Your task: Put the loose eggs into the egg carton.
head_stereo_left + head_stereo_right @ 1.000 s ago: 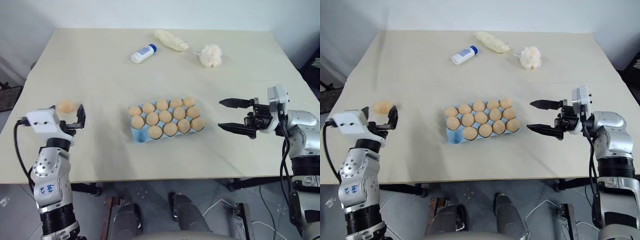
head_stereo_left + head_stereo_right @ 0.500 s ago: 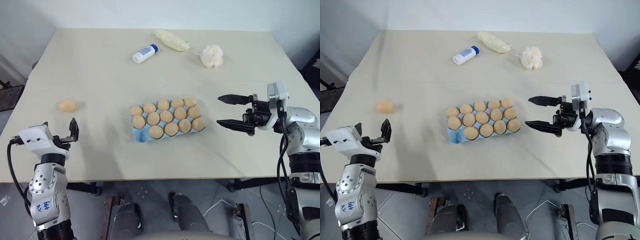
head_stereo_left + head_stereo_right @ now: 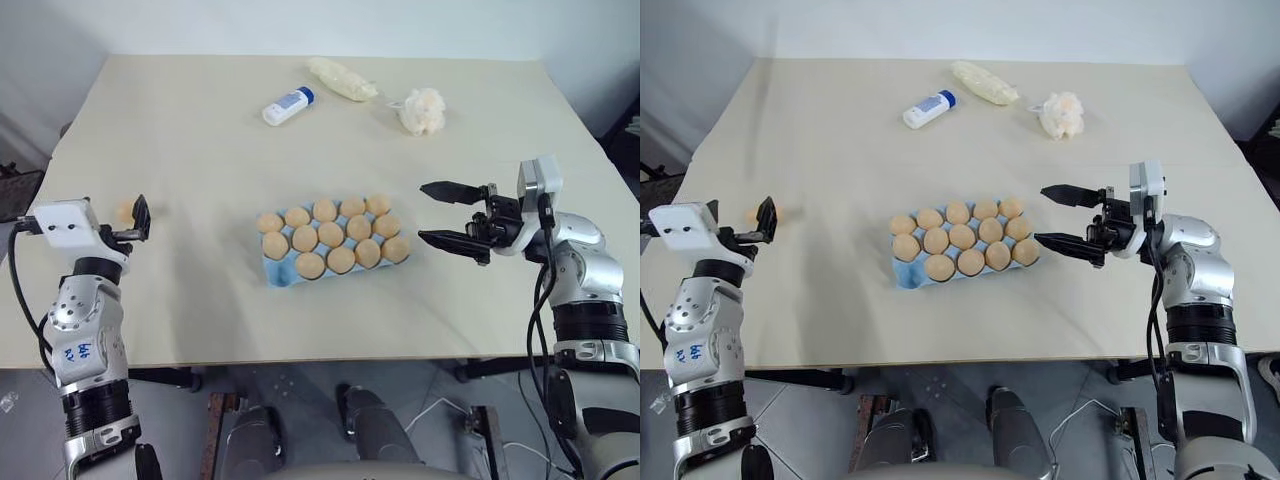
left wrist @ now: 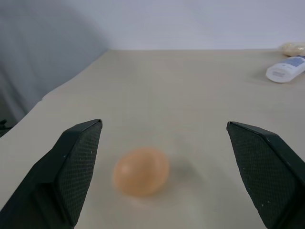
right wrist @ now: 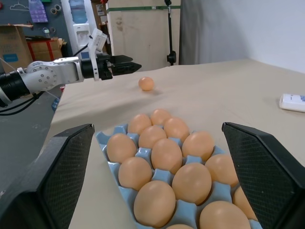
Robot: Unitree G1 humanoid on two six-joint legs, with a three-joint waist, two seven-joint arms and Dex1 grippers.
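With fourteen eggs seated in the egg carton [image 3: 330,240] mid-table, the left gripper [image 4: 162,167], jaws wide apart, lines up on the last loose egg [image 4: 141,171] at far left, needing to advance and close; the right gripper [image 3: 448,219] waits agape.

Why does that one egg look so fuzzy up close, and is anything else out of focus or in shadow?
In the left wrist view the loose egg sits soft and blurred between the open left tool's sharp fingers, with a faint shadow beside it; in the right wrist view the nearest eggs in the egg carton are crisp; in the head views the light is even and shadows are faint.
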